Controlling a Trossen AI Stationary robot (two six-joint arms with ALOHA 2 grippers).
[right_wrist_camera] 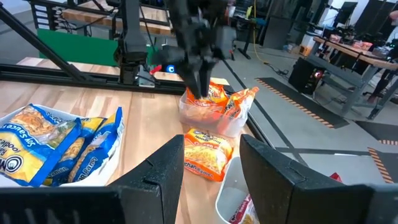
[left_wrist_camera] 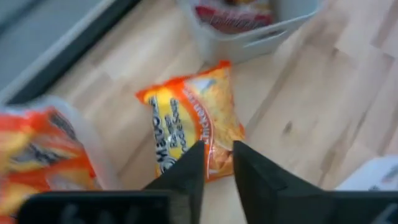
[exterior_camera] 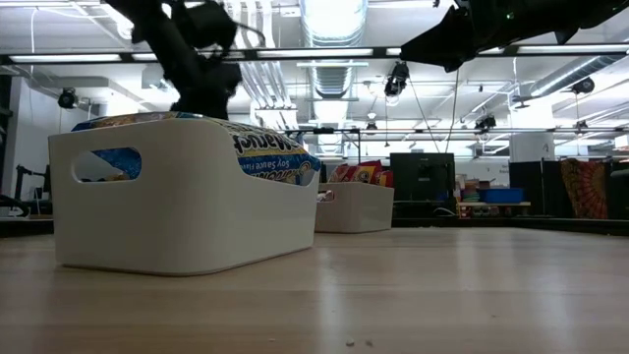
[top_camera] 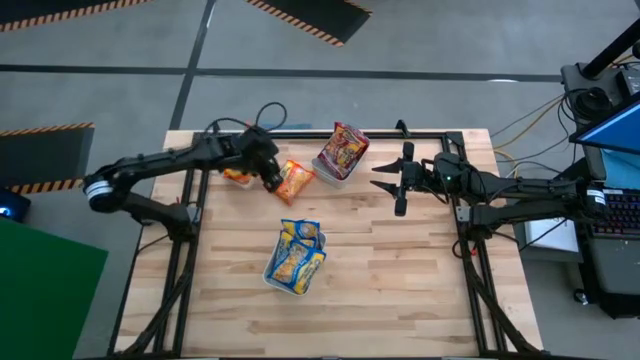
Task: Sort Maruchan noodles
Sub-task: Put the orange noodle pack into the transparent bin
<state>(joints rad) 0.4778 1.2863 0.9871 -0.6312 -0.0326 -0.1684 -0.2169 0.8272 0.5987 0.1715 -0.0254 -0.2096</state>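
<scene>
One orange crinkly plastic noodle packet point(top_camera: 294, 180) lies flat on the wooden table point(top_camera: 400, 280), directly beneath the left gripper point(top_camera: 272, 183), whose fingers are narrowly parted. The right gripper point(top_camera: 386, 178) hovers partly open, well away.

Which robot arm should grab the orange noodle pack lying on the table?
The left. Its gripper hangs right beside the orange packet, fingers slightly apart over it in its wrist view. The right gripper is open but waits farther off, past the tray of dark red packets.
</scene>
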